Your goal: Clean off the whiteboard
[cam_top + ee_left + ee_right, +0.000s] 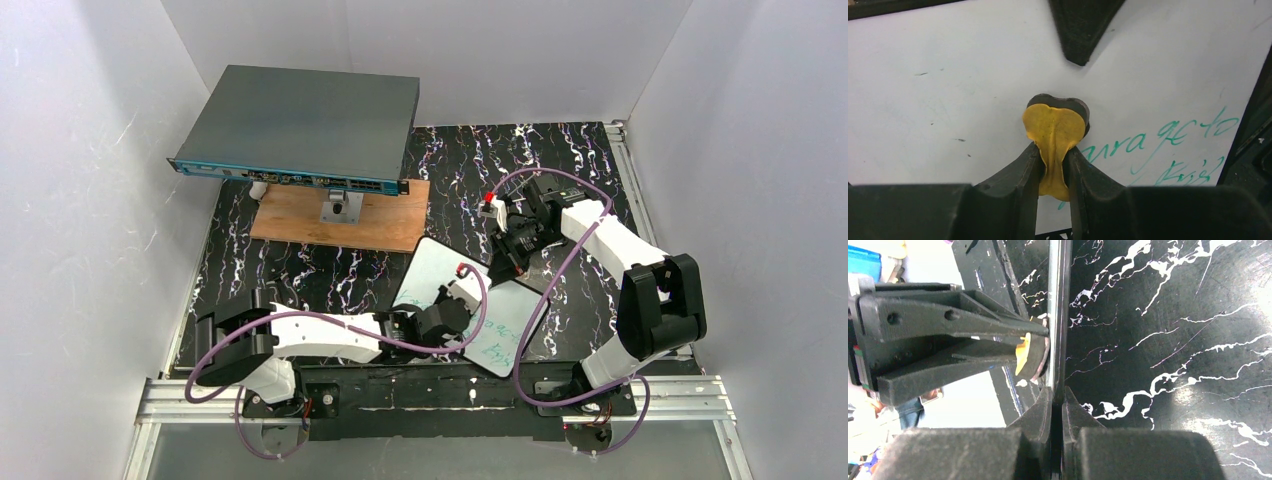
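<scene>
Your left gripper (1053, 167) is pinched tight on the yellow eraser (1054, 125), pressed to the whiteboard (948, 75) at the table's (300, 270) near middle. Your right gripper (1057, 402) is clamped shut on the board's edge. Sweep toward four o'clock, pressing firmly, through the green writing (1168, 140).

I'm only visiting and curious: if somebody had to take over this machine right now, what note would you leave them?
Left claw: shut on a yellow eraser, whose dark pad is pressed against the whiteboard.
Right claw: shut on the whiteboard's edge, steadying it.
Where: the board is mid-table, between the two arms.
Done: in the left wrist view, the board to the left of the eraser looks clean, bar a few specks.
Left: the green writing to the right of the eraser has yet to be wiped.
</scene>
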